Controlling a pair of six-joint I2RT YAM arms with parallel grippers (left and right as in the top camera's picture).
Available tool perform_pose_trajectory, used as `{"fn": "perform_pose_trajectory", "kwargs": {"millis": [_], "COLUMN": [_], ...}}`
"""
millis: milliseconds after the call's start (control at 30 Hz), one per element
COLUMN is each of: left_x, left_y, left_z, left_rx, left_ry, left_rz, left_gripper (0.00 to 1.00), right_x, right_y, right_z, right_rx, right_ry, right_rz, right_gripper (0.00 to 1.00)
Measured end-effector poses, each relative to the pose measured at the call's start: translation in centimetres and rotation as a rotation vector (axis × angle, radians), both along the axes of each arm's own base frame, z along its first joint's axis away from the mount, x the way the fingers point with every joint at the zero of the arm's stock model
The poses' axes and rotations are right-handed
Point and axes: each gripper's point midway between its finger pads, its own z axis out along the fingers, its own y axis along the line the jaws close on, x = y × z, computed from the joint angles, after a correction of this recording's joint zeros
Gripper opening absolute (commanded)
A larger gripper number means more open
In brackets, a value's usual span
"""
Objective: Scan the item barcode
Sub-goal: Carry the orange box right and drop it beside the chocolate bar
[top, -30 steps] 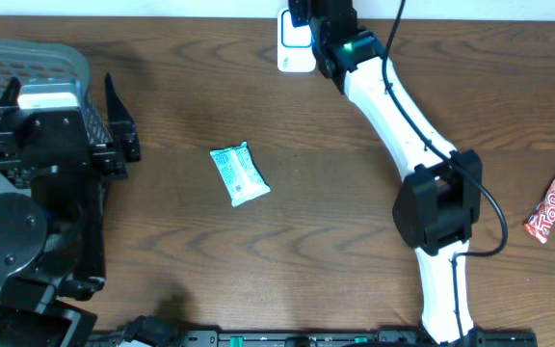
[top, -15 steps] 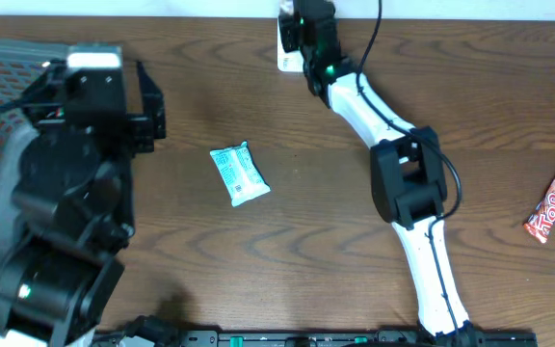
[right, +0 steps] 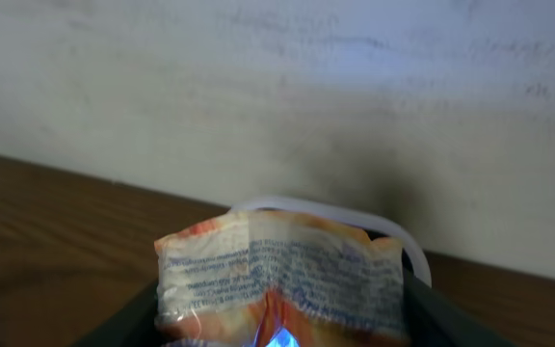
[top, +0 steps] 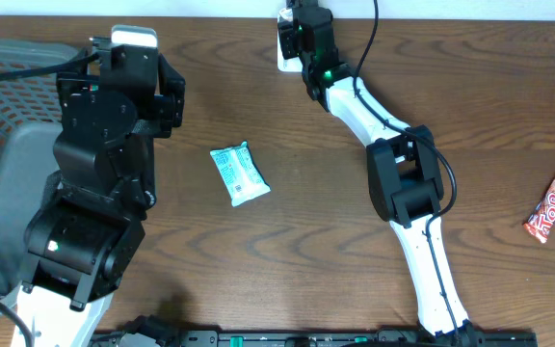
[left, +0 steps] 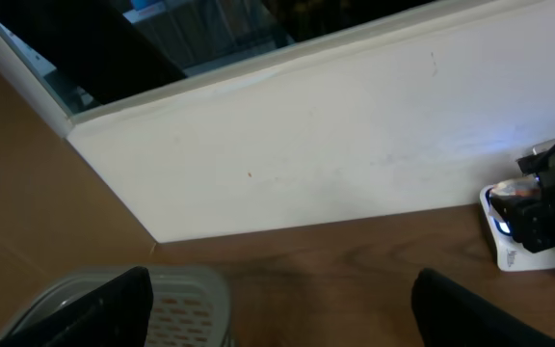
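Starting near the front edge of the desk (top: 287,260), the bases of both arms are seen. Further in, a teal pouch (top: 238,173) is laid flat around the middle of the desk, touched by nothing. A red candy bar (top: 553,202) is parked at the right edge. Over the left side, by the mesh basket (top: 8,82), the left gripper (left: 292,313) is held up in the air, jaws spread wide with nothing between them. Right at the far edge, the orange-and-white snack packet (right: 277,275) is pinched between the fingers of the right gripper (right: 277,323), so that pincer is clamped on it, print facing the wrist camera. The packet is held just in front of the white scanner (right: 321,206), and a blue glow is seen at its lower edge. Whether packet and scanner are actually touching can't be told.
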Motion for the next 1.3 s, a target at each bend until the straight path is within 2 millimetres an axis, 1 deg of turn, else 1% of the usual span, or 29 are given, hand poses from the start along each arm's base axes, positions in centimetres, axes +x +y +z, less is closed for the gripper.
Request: {"fn": "perform_pose_trajectory", "kwargs": {"millis": [133,233,267,300,367,467,533,600,633,700,767,800,833,867,900,933,967,1000,1067,1100,1133,1167,1200,1267,1300], "left_x": [-0.3,-0.7,-0.9,-1.1,-1.5,-2.1,-2.5,-2.7,-2.8,-2.8,-2.7,-2.7,-2.7,-2.7,-2.7,-2.6,-2.6,-2.5,-2.5,-2.4,-2.4,-2.4,-2.4,-2.4,-2.4], "left_y": [0.1,0.3,0.3,0.4,0.5,0.8,0.9,1.0,1.0,1.0,1.0,0.9,0.8,0.7,0.6,0.2,0.0,-0.3,-0.9,-1.3,-1.5,-1.7,-1.9,-2.2,-2.3], "left_z": [0.3,0.7,0.9,1.1,1.5,2.1,2.5,3.0,3.2,3.3,3.3,3.4,3.4,3.4,3.4,3.4,3.4,3.3,3.3,3.3,3.3,3.2,3.2,3.3,3.3], "left_rx": [-0.004,-0.008,-0.011,-0.012,-0.018,-0.026,-0.031,-0.038,-0.041,-0.043,-0.044,-0.045,-0.047,-0.048,-0.049,-0.052,-0.053,-0.055,-0.060,-0.063,-0.065,-0.067,-0.068,-0.070,-0.072], "left_ry": [-0.010,-0.023,-0.029,-0.034,-0.048,-0.070,-0.083,-0.102,-0.108,-0.113,-0.114,-0.116,-0.119,-0.119,-0.119,-0.117,-0.115,-0.114,-0.111,-0.110,-0.109,-0.108,-0.107,-0.108,-0.108], "left_rz": [0.000,0.000,0.000,0.000,0.000,0.000,0.000,0.000,0.000,-0.001,-0.004,-0.008,-0.012,-0.020,-0.027,-0.045,-0.057,-0.075,-0.111,-0.130,-0.146,-0.157,-0.169,-0.181,-0.189], "left_gripper": [0.86,0.86,0.86,0.86,0.86,0.86,0.86,0.86,0.86,0.86,0.86,0.86,0.86,0.86,0.86,0.86,0.86,0.86,0.86,0.86,0.86,0.86,0.86,0.86,0.86], "right_x": [-0.4,-1.6,-2.3,-2.4,-4.0,-6.7,-9.2,-11.5,-12.9,-15.7,-18.6,-19.9,-20.9,-22.0,-22.8,-23.4,-23.9,-24.4,-25.1,-25.8,-26.2,-26.8,-27.2,-29.0,-29.6], "right_y": [-0.1,-0.6,-0.9,-1.0,-1.7,-3.3,-5.4,-8.0,-9.7,-13.5,-18.3,-20.3,-22.3,-24.9,-27.0,-28.5,-30.1,-32.2,-35.5,-37.5,-38.7,-40.7,-42.1,-45.5,-46.7], "right_z": [0.0,0.0,0.5,0.7,1.8,5.6,9.0,12.3,13.7,15.3,15.7,15.1,14.5,13.5,12.5,11.5,10.5,9.3,7.1,5.8,4.9,3.6,2.7,0.4,-0.5], "right_rx": [-0.021,-0.052,-0.065,-0.066,-0.094,-0.118,-0.139,-0.152,-0.164,-0.197,-0.248,-0.274,-0.300,-0.324,-0.342,-0.354,-0.360,-0.359,-0.345,-0.329,-0.322,-0.301,-0.285,-0.241,-0.223], "right_ry": [0.053,0.128,0.159,0.166,0.235,0.295,0.342,0.369,0.395,0.466,0.564,0.623,0.676,0.745,0.802,0.850,0.891,0.932,0.989,1.018,1.038,1.055,1.062,1.091,1.100], "right_rz": [0.002,0.004,0.003,0.004,0.004,-0.003,-0.024,-0.057,-0.084,-0.145,-0.240,-0.282,-0.325,-0.381,-0.424,-0.455,-0.488,-0.531,-0.597,-0.640,-0.663,-0.709,-0.741,-0.823,-0.853], "right_gripper": [0.50,0.49,0.48,0.48,0.48,0.47,0.46,0.49,0.49,0.45,0.42,0.43,0.46,0.49,0.49,0.50,0.51,0.53,0.54,0.51,0.50,0.50,0.51,0.52,0.52]}}
